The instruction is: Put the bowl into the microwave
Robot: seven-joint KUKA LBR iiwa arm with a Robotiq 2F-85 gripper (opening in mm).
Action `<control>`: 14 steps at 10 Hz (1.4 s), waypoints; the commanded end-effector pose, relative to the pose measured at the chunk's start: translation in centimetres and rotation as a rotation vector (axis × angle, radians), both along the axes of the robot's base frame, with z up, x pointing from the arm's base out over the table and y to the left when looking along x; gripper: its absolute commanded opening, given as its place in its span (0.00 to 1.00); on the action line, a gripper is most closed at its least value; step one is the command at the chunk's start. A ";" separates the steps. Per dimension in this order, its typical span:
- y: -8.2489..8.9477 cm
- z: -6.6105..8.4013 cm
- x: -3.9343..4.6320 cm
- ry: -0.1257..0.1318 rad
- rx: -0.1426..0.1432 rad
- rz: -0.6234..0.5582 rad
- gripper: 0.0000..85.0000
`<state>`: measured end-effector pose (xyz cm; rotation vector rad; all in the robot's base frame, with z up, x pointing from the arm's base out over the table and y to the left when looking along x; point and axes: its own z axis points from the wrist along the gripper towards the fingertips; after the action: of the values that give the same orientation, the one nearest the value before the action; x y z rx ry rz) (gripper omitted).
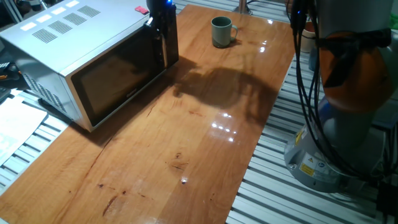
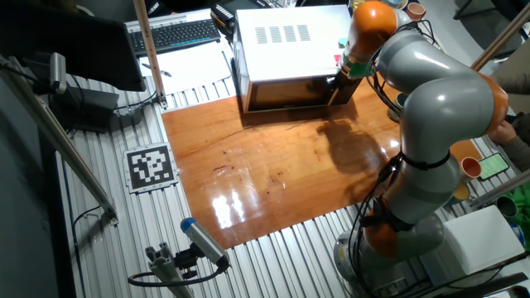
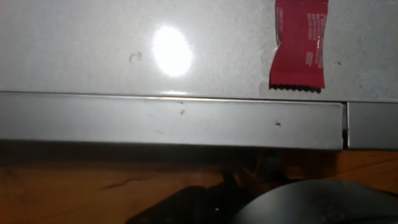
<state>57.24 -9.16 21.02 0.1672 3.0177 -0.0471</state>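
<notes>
The bowl point(image 1: 222, 31), a small grey-green mug with its handle to the right, stands upright on the far part of the wooden table point(image 1: 205, 143). The microwave point(image 1: 68, 43) sits at the table's left with its dark glass door point(image 1: 121, 78) shut. My gripper point(image 1: 165, 50) hangs at the door's handle end, by the microwave's front corner, a short way left of the bowl. Its dark fingers blend into the door edge, so their state does not show. In the other fixed view the gripper point(image 2: 338, 83) is at the microwave's point(image 2: 290, 37) front right corner. The hand view looks down on the microwave's top point(image 3: 124, 43) and door frame point(image 3: 168, 121).
A red packet point(image 3: 300, 43) lies on the microwave's top near the gripper, also seen as the red packet point(image 1: 142, 10). My arm's base point(image 1: 342, 137) stands off the table's right side. A keyboard point(image 2: 178, 33) and papers lie to the left of the microwave. Cups point(image 2: 470, 167) sit beyond the arm.
</notes>
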 end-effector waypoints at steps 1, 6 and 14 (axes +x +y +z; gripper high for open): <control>0.2 0.0 -0.26 -0.002 0.000 -0.002 0.00; 0.6 0.1 -0.78 -0.009 -0.005 0.002 0.00; 2.4 0.4 -2.25 -0.007 -0.009 -0.024 0.00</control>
<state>55.00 -6.69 21.42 0.2070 3.0106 -0.0566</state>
